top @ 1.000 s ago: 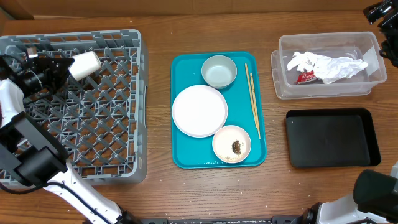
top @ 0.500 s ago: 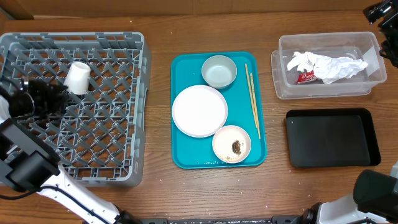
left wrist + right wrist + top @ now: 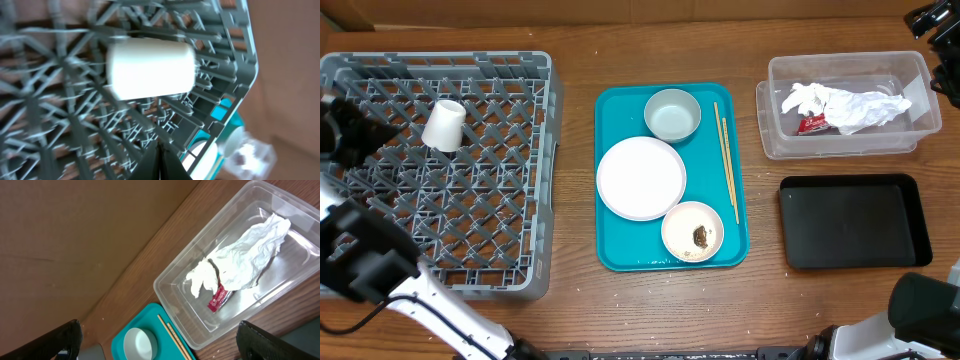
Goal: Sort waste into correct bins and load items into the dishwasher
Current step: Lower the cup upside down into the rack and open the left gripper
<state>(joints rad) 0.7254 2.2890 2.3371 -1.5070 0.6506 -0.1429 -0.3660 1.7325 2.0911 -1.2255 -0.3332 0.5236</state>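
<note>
While the cup (image 3: pixel 445 125) lies in the rack (image 3: pixel 480 225) and paper (image 3: pixel 845 105) sits in the tub (image 3: pixel 772 140), plate (image 3: pixel 641 178), bowls (image 3: pixel 672 115) and chopsticks (image 3: pixel 725 160) wait mid-frame, left tool (image 3: pixel 161 156) together and empty, right tool (image 3: pixel 160 342) apart.

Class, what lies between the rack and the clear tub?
Overhead view: the teal tray, holding an empty bowl, a plate, a soiled bowl and chopsticks.

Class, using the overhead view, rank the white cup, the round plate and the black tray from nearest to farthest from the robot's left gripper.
From the left gripper, at the left edge of the rack:
1. White cup, in the rack, just to the gripper's right.
2. Round plate, mid-table on the teal tray.
3. Black tray, far right.
</note>
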